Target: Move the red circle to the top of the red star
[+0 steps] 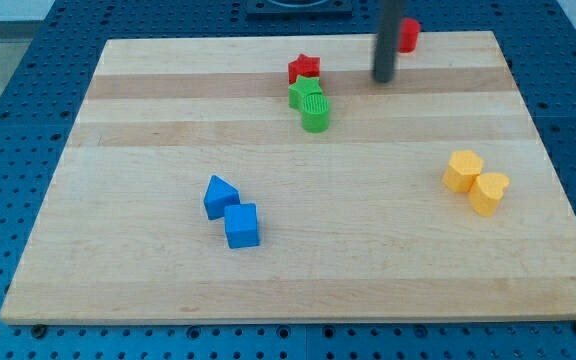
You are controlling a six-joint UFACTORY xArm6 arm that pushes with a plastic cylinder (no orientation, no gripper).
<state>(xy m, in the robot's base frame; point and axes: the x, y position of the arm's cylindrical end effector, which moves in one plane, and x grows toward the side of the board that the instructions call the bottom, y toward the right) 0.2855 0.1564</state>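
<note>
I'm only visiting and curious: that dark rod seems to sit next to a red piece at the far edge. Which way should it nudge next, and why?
Probably a short slide around to the view's right of the red circle. My tip sits at its lower left, while the red star lies farther toward the view's left, touching the green blocks. Pushing from the right would send the circle leftward along the board's top edge.

You have one camera only; it sits above the board's [298, 250] near edge, tilted down toward the far edge; the whole board fits in frame.
</note>
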